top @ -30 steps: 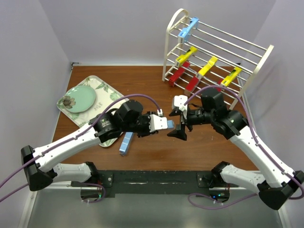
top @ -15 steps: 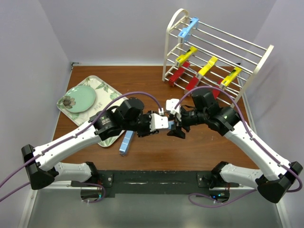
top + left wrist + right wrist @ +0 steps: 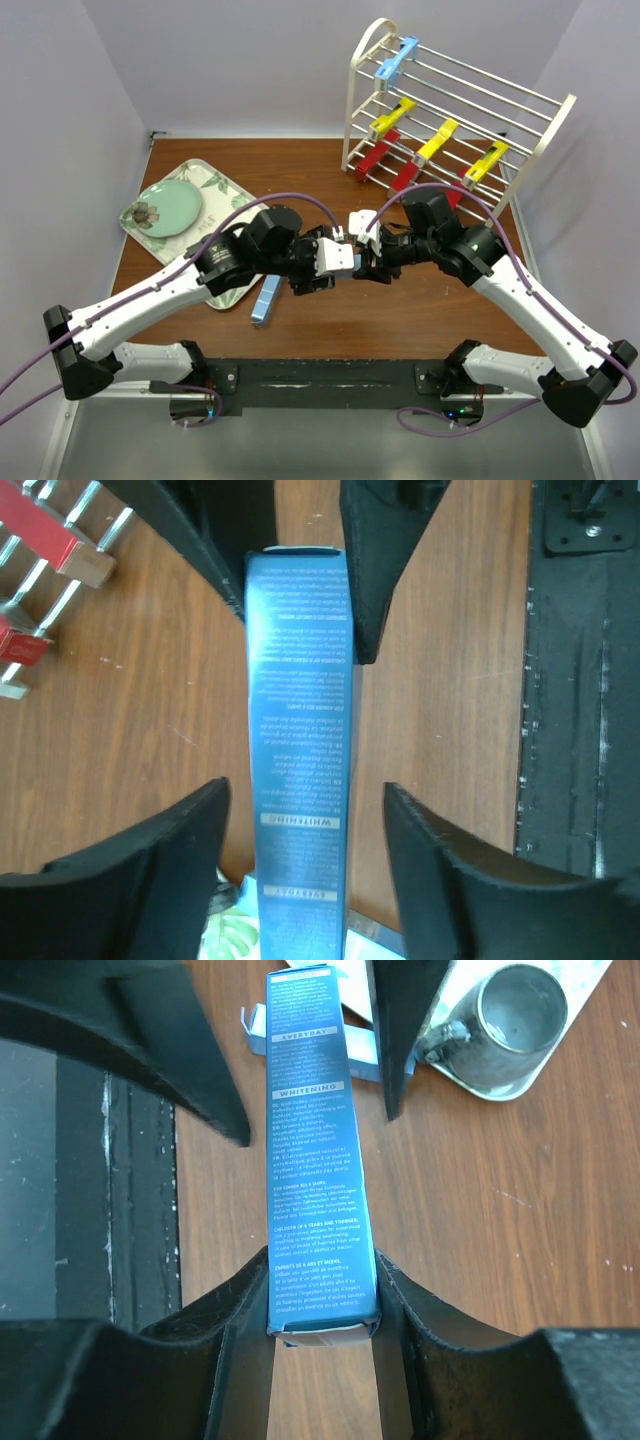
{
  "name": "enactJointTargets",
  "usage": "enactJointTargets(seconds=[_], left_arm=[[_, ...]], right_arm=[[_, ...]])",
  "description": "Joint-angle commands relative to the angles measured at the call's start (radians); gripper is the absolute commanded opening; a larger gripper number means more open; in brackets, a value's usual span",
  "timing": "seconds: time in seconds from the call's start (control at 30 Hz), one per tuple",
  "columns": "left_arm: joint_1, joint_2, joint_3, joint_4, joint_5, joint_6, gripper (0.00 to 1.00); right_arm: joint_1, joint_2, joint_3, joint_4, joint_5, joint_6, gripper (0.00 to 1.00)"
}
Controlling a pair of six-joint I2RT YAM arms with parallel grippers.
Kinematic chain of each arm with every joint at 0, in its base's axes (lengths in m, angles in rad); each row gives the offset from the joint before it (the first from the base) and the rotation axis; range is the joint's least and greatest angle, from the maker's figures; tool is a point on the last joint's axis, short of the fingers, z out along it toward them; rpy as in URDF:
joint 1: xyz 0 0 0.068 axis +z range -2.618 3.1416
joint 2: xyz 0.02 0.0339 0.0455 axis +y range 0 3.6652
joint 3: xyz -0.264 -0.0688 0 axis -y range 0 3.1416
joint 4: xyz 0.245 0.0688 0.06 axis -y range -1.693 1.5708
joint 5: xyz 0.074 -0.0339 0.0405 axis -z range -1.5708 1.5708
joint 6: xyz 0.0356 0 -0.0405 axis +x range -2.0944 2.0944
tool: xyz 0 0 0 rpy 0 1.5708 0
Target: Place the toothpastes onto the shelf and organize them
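We show a slim light-blue toothpaste box (image 3: 320, 1160), white print, pinched by right jaws; left jaws spread around it. Brown wooden desk (image 3: 500, 1220), lilac walls (image 3: 250, 70).

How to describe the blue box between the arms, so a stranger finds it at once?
Over the middle of the brown table, the blue box hangs in the air, one end clamped in the right hand. The other blue box nearby lies flat on the wood.

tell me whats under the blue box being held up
Only wood table shows beneath it; another blue box lies off to the side. The strip right below is bare.
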Motion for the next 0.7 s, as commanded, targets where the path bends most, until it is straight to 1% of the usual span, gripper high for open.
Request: enactJointTargets(seconds=[0.0, 0.03, 0.07, 0.1, 0.13, 0.17, 0.23, 0.27, 0.33, 0.37, 0.4, 0.43, 0.47, 0.5, 0.53, 0.57, 0.6, 0.67], left_arm=[[-0.003, -0.065, 0.024, 0.087, -0.084, -0.01, 0.75], [-0.003, -0.076, 0.015, 0.106, -0.107, -0.027, 0.82], [-0.003, -0.088, -0.006, 0.127, -0.159, -0.035, 0.84], [-0.002, -0.116, -0.017, 0.167, -0.183, -0.043, 0.86], [-0.002, -0.132, -0.029, 0.192, -0.211, -0.064, 0.87], [0.0, -0.148, -0.06, 0.219, -0.281, -0.078, 0.89], [0.006, -0.205, -0.095, 0.294, -0.343, -0.108, 0.91], [0.008, -0.226, -0.135, 0.324, -0.422, -0.124, 0.92], [0.017, -0.287, -0.181, 0.4, -0.489, -0.158, 0.95], [0.021, -0.309, -0.227, 0.426, -0.562, -0.174, 0.95], [0.029, -0.355, -0.253, 0.484, -0.604, -0.194, 0.96], [0.032, -0.378, -0.307, 0.511, -0.685, -0.226, 0.96], [0.034, -0.402, -0.333, 0.538, -0.726, -0.242, 0.96], [0.037, -0.448, -0.359, 0.581, -0.766, -0.256, 0.97], [0.038, -0.47, -0.406, 0.598, -0.83, -0.277, 0.98], [0.038, -0.49, -0.428, 0.614, -0.86, -0.288, 0.98], [0.04, -0.525, -0.448, 0.632, -0.888, -0.303, 0.98], [0.041, -0.57, -0.505, 0.632, -0.96, -0.337, 0.99]], right_arm=[[0.002, -0.016, 0.036, 0.03, 0.03, 0.046, 0.18], [0.002, -0.017, 0.037, 0.035, 0.032, 0.053, 0.18], [0.002, -0.017, 0.037, 0.044, 0.038, 0.079, 0.17], [0.004, -0.019, 0.037, 0.062, 0.05, 0.09, 0.13], [0.002, -0.02, 0.039, 0.073, 0.073, 0.101, 0.11], [0.004, -0.02, 0.042, 0.092, 0.094, 0.127, 0.08], [0.004, -0.024, 0.051, 0.118, 0.137, 0.156, 0.06], [0.002, -0.025, 0.056, 0.145, 0.188, 0.186, 0.05], [0.001, -0.036, 0.072, 0.179, 0.246, 0.222, 0.05], [0.001, -0.04, 0.08, 0.216, 0.307, 0.261, 0.05], [0.002, -0.045, 0.086, 0.237, 0.352, 0.283, 0.04], [0.001, -0.054, 0.103, 0.254, 0.389, 0.3, 0.03], [0.001, -0.059, 0.111, 0.289, 0.465, 0.331, 0.03], [0.001, -0.063, 0.131, 0.308, 0.507, 0.348, 0.03], [0.001, -0.071, 0.141, 0.325, 0.547, 0.38, 0.03], [0.001, -0.074, 0.151, 0.355, 0.577, 0.389, 0.03], [0.001, -0.076, 0.172, 0.374, 0.643, 0.4, 0.02], [0.001, -0.068, 0.204, 0.402, 0.728, 0.427, 0.02]])
